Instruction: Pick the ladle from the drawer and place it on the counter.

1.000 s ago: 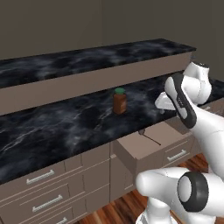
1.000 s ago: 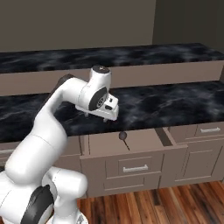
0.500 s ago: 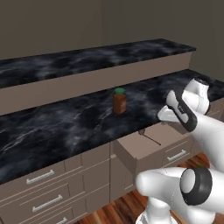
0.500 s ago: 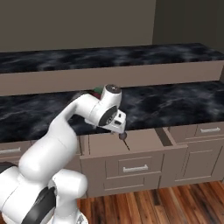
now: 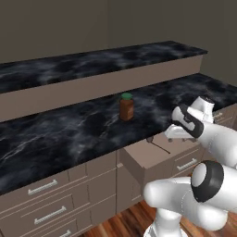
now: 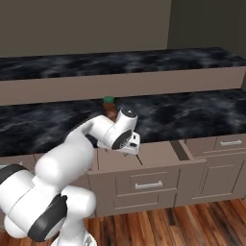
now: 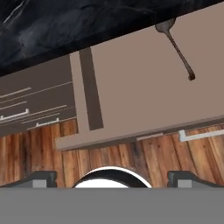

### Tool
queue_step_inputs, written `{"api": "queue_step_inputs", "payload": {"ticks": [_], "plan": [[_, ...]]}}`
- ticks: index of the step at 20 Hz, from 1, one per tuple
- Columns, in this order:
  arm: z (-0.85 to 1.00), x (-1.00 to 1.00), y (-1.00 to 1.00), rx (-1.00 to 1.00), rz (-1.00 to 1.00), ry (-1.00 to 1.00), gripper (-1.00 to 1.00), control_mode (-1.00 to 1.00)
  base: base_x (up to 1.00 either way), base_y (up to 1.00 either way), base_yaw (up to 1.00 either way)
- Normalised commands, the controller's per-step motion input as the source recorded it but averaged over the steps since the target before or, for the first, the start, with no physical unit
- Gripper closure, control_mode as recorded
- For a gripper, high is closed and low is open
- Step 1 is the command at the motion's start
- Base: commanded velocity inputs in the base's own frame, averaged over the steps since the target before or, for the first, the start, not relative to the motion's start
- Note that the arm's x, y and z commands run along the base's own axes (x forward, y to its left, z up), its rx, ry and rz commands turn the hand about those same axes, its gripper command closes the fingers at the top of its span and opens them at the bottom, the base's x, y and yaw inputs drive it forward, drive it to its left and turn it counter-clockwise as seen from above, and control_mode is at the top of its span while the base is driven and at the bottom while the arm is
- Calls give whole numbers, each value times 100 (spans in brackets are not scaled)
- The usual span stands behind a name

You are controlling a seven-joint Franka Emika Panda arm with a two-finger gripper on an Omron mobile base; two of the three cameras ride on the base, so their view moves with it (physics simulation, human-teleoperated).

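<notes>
Drawer (image 7: 140, 87), ladle (image 7: 177, 47) apparently beyond gripper (image 7: 111, 177)

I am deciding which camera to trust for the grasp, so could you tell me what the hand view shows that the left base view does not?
Hand view alone: the gripper's two dark fingertips set wide apart.

Left base view alone: the brown jar on the counter, and the raised ledge behind it.

Both: the ladle lying loose in the open drawer, the drawer's silver handle, and the wooden floor.
</notes>
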Motion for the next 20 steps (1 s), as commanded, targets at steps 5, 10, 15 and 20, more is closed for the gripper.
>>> {"api": "queue_step_inputs", "payload": {"ticks": [5, 10, 15, 20], "plan": [[-44, 14, -12, -1, 9, -6, -100, -100, 0, 0, 0], [-35, 39, -12, -4, 2, -3, -100, -100, 0, 0, 0], [-33, 41, -9, -3, 2, -3, -100, -100, 0, 0, 0], [-31, 41, -7, -3, 1, -3, -100, -100, 0, 0, 0]]}}
